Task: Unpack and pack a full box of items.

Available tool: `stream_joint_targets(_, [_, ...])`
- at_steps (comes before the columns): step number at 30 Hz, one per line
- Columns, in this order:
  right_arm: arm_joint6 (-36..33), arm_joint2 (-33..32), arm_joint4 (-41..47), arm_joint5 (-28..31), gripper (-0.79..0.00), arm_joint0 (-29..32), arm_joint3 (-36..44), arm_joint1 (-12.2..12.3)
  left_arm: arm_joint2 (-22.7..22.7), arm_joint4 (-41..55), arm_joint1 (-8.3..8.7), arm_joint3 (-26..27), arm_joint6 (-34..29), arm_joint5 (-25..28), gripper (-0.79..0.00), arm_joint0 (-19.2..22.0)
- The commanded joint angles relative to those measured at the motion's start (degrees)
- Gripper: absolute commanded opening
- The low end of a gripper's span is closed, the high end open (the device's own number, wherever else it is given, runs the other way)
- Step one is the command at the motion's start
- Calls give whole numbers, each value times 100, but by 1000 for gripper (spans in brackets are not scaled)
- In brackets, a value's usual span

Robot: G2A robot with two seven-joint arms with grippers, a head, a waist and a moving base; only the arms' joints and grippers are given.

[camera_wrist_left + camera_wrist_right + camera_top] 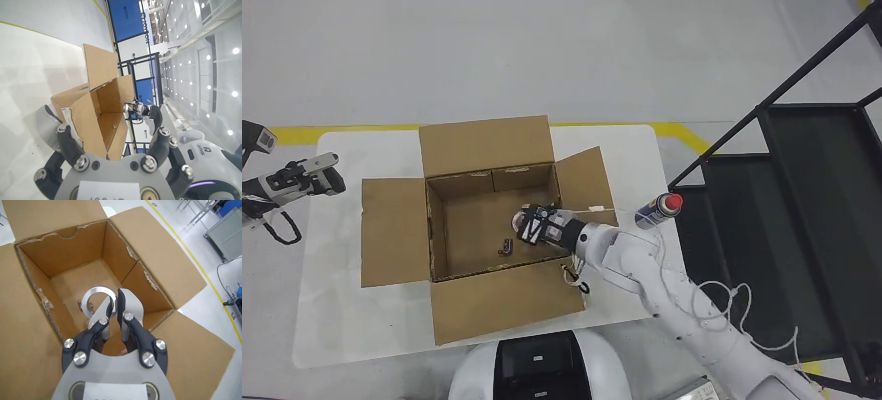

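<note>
– Right gripper (532, 222), top view: status?
– Above the open box (487, 150) on the table (342, 300). Left gripper (334, 170) sits off the box's left flap. One can (659, 210) stands out on the table.
– Left wrist view?
– Left gripper (103, 113): fingers spread, nothing held, box ahead.
– Right wrist view?
– Right gripper (114, 298) is clamped on the rim of a metal ring (88, 298), held over the open box.
– Risk?
– Thin edge grip: the ring may swing, slip, or catch a torn wall when lifted.
</note>
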State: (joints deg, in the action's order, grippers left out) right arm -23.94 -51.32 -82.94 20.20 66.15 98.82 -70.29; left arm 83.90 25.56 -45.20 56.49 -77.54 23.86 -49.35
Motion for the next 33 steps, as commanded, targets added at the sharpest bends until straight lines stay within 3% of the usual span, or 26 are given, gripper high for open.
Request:
stream_joint_targets(1, [-256,319,320,-181,-785,-409,-378,-139,0,0,0,0,0,0,0,0])
stream_joint_targets(3, [-417,582,549,-231,-557,-716,-706,-265,0,0,0,0,0,0,0,0])
stream_joint_targets(5, [-497,813,752,-232,-394,-936,-1009,-378,0,0,0,0,0,0,0,0])
stream_joint_targets(7, [-558,969,890,-327,-34,-1129,-1303,-479,0,0,0,0,0,0,0,0])
stream_joint_targets(8, [-525,1028,990,-371,0,-1197,-1436,-527,0,0,0,0,0,0,0,0])
stream_joint_targets(12, [-285,1064,1253,-491,0,-1371,-1831,-641,0,0,0,0,0,0,0,0])
stream_joint_targets(16, [90,813,1301,-343,0,-1165,-1627,-575,0,0,0,0,0,0,0,0])
stream_joint_targets(20, [758,-23,819,46,0,-255,-557,-240,0,0,0,0,0,0,0,0])
stream_joint_targets(26, [1772,-1759,-28,159,0,1783,1180,232,0,0,0,0,0,0,0,0])
stream_joint_targets(33, [3430,-3443,111,-273,0,3602,1682,417,0,0,0,0,0,0,0,0])
